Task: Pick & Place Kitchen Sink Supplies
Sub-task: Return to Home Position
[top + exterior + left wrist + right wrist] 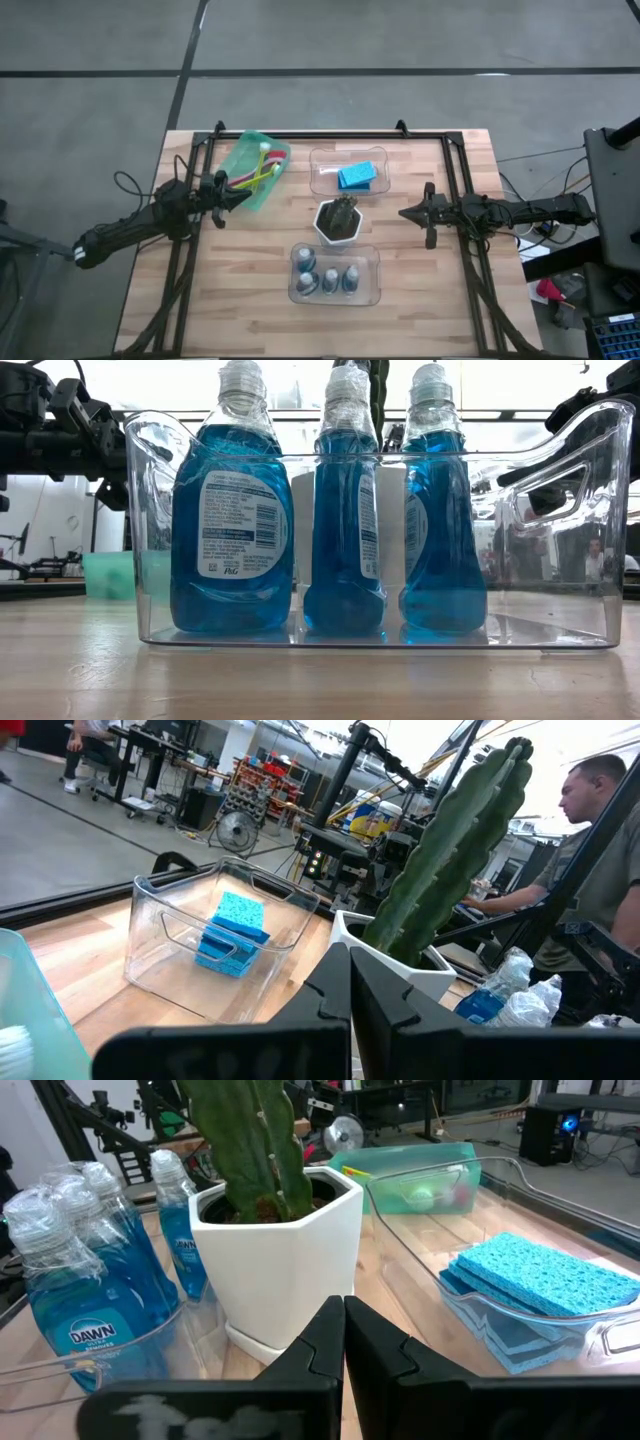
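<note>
Blue sponges [358, 176] lie stacked in a clear bin [322, 181] at the far middle of the table. Four clear bottles of blue liquid [340, 510] stand upright in a second clear bin [368, 290] near the front. Slim brushes [258, 170] lie in a green tray [240, 152] at the far left. My left gripper [243, 196] is shut and level, raised by the tray's near end. My right gripper [405, 213] is shut too, to the right of the white pot [338, 222]. Neither holds anything.
The white hexagonal pot with a dark cactus [290, 1240] stands between the two bins, straight ahead of both grippers. A black frame [455, 180] runs along the table's far, left and right sides. A person [590, 830] sits beyond the table. Bare wood lies at the near left.
</note>
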Tool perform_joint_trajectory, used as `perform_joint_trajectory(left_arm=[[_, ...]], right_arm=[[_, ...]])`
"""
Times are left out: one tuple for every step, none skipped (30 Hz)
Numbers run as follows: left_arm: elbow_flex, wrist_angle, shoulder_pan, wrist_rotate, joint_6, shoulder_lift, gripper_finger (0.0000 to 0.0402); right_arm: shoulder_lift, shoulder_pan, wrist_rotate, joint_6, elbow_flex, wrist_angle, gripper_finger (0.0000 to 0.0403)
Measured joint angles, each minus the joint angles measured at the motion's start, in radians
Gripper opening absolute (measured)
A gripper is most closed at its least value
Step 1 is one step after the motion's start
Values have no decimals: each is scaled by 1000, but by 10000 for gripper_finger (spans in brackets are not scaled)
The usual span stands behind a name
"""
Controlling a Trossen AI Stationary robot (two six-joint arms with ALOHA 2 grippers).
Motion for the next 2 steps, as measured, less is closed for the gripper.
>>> perform_joint_trajectory(left_arm=[[0, 0, 0, 0, 0, 0, 0], [0, 0, 0, 0, 0, 0, 0]], right_arm=[[0, 0, 0, 0, 0, 0, 9], [0, 0, 0, 0, 0, 0, 9]])
